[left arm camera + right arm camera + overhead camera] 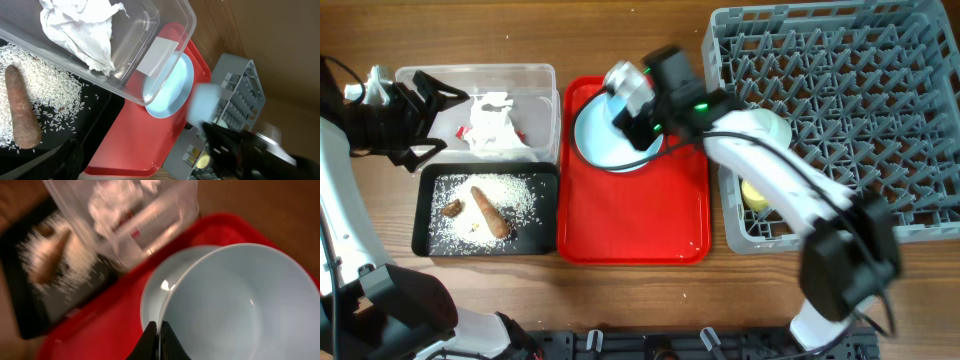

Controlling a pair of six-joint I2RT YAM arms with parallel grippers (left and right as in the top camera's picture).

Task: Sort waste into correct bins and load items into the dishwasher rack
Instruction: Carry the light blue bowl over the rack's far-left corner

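Wood bench (620, 300) is carrying a red tray (640, 225); at its back edge my right claw (159, 330) is pinching the light blue bowl (240, 315) over the plate (150, 295), clear tub (538, 75) crowding its left edge; left claw (435, 122) is gaping.

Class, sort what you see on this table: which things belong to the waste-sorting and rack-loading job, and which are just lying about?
Belong to the job: napkin, wrapper, rice, carrot-shaped piece, clear tub, black tray, red tray, light blue bowl, light blue plate, yellow cup, dishwasher rack.

Just lying about: wooden table.
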